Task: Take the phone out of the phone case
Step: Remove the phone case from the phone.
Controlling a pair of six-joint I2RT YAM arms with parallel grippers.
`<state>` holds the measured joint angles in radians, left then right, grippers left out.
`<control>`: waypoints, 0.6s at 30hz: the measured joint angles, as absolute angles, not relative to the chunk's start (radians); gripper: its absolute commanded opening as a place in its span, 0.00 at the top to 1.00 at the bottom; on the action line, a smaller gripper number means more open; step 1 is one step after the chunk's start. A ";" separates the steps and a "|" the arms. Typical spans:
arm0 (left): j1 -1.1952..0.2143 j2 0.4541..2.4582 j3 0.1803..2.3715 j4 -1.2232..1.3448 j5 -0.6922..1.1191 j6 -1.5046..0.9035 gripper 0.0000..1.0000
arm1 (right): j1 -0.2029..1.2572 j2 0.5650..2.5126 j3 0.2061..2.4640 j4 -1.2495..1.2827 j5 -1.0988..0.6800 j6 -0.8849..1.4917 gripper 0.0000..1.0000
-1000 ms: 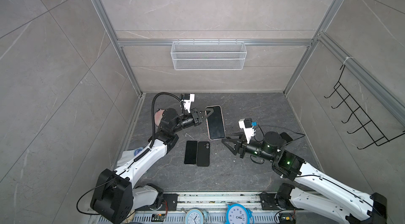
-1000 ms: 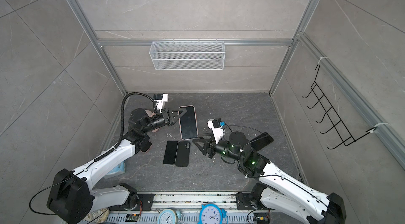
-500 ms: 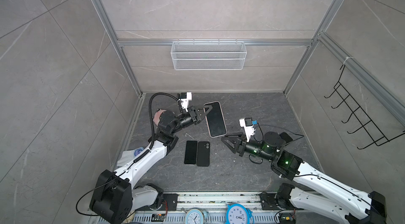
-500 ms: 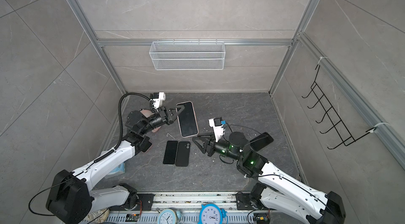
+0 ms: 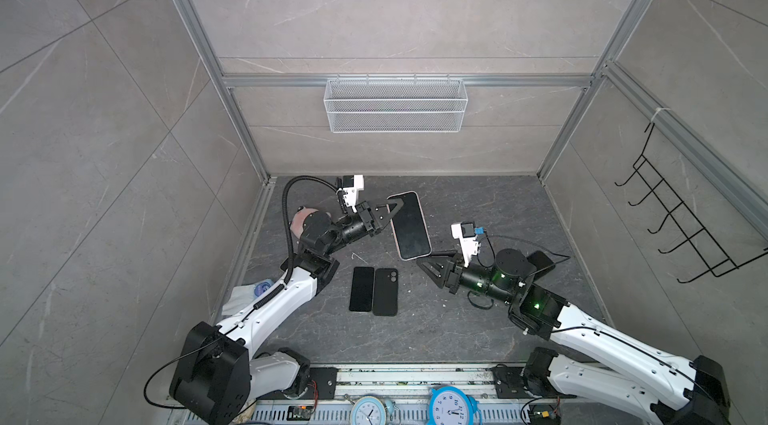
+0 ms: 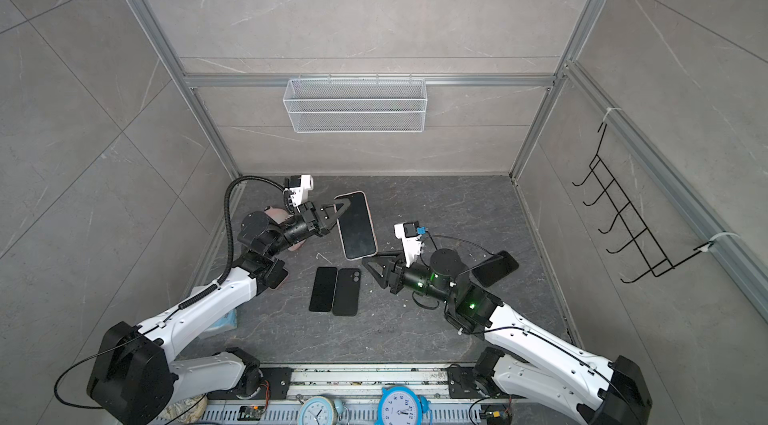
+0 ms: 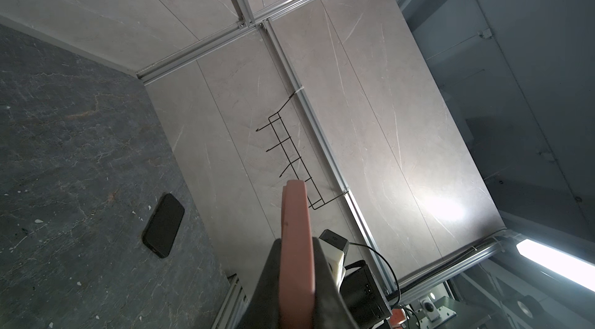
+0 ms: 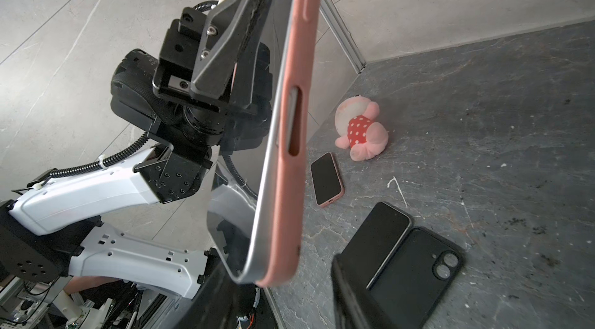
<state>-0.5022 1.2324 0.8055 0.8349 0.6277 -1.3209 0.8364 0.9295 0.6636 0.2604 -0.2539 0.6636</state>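
Note:
My left gripper (image 5: 392,211) (image 6: 340,211) is shut on a phone (image 5: 409,225) (image 6: 356,225) in a pink phone case (image 8: 293,118), holding it in the air with the dark screen up. In the left wrist view the pink edge (image 7: 296,230) sits pinched between the two dark fingers (image 7: 270,279). The phone's silver rim (image 8: 267,182) shows beside the case's edge. My right gripper (image 5: 428,263) (image 6: 374,263) (image 8: 283,295) is open at the phone's near corner, one finger on each side. The finger (image 8: 347,295) on the case side stands apart from it.
On the dark floor below lie a black phone (image 5: 361,289) and a black case (image 5: 385,292) side by side. Another pink-cased phone (image 8: 326,179), a pink plush toy (image 8: 360,131) and a black phone (image 6: 494,269) lie around. A wire basket (image 5: 395,105) hangs on the back wall.
The left gripper has tilted the held phone, so its near end now leans toward the right gripper. The right gripper has crept up to that corner.

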 measured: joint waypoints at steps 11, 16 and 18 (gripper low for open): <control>-0.521 1.232 0.805 0.862 0.599 -1.321 1.00 | 0.770 0.939 0.616 0.352 -0.279 0.736 0.55; -0.532 1.233 0.786 0.873 0.575 -1.320 1.00 | 0.743 0.949 0.601 0.393 -0.322 0.776 0.59; -0.536 1.233 0.779 0.881 0.573 -1.320 1.00 | 0.738 0.960 0.601 0.405 -0.338 0.791 0.62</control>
<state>-0.5358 1.2331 0.7788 0.8814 0.5728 -1.3205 0.7380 0.9596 0.6010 0.4049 -0.3382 0.7910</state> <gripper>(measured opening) 0.117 0.403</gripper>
